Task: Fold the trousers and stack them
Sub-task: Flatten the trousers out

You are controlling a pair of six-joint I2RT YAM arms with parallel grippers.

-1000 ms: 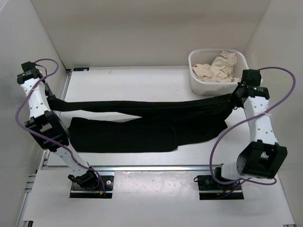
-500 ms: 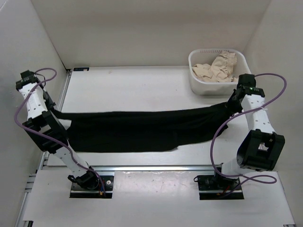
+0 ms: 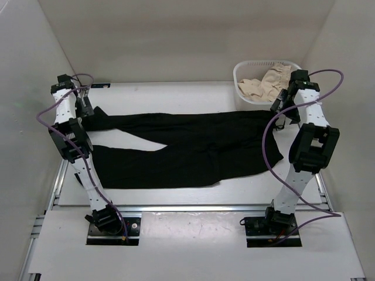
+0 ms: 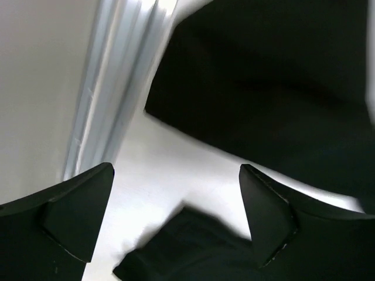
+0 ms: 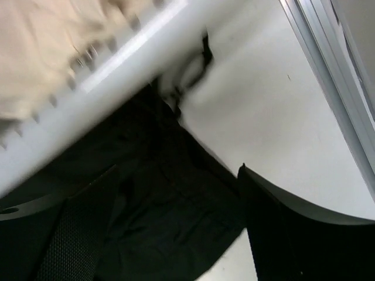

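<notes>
Hovering above the two far ends of the trousers (image 3: pixel 187 146), I have both pairs of jaws spread wide and empty. My left gripper (image 3: pixel 88 109) hangs over the cuff end by the left rail of the table (image 3: pixel 176 96). My right gripper (image 3: pixel 279 112) hangs over the waistband, just beside the white basket (image 3: pixel 241 99) that holds the beige garment (image 3: pixel 266 82). The trousers lie flat across the table, waist to the right, legs running left and splaying apart so that a wedge of bare table shows between them. I judge the cloth is laid out full length like this to smooth it before folding. The legs do not line up, so the next grip likely has to bring one over the other, and my right side must mind the basket wall.
</notes>
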